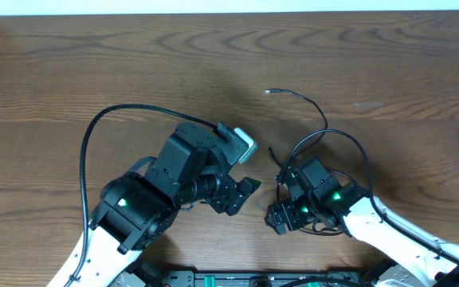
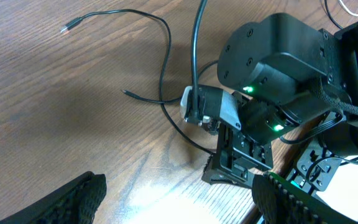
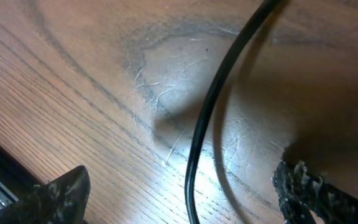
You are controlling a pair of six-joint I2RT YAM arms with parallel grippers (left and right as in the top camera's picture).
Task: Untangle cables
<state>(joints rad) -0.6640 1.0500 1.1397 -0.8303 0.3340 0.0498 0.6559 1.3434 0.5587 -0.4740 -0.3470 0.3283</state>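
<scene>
1. Your right tool [image 3: 179,180] stands wide. The black cable [image 3: 196,140] lies on the desk [image 1: 94,64] between its fingers, and neither finger visibly touches it.
2. Your left tool [image 1: 244,191] is also wide, with nothing between its fingers. It sits just left of the right tool.
3. The black cable lies right of centre. One plug end [image 1: 268,92] points left on the far side, and the cord curves from it toward the right tool.
4. A second end [image 2: 127,93] lies bare near the right wrist camera [image 2: 202,104]. From there the cord passes under the tool's body and is hidden.
5. In the overhead view the right arm [image 1: 389,231] covers the cable's near part. You cannot tell how it loops or crosses there.
6. A pale cord [image 2: 348,7] shows only at the top right corner of the left wrist view, cut off by the frame.
</scene>
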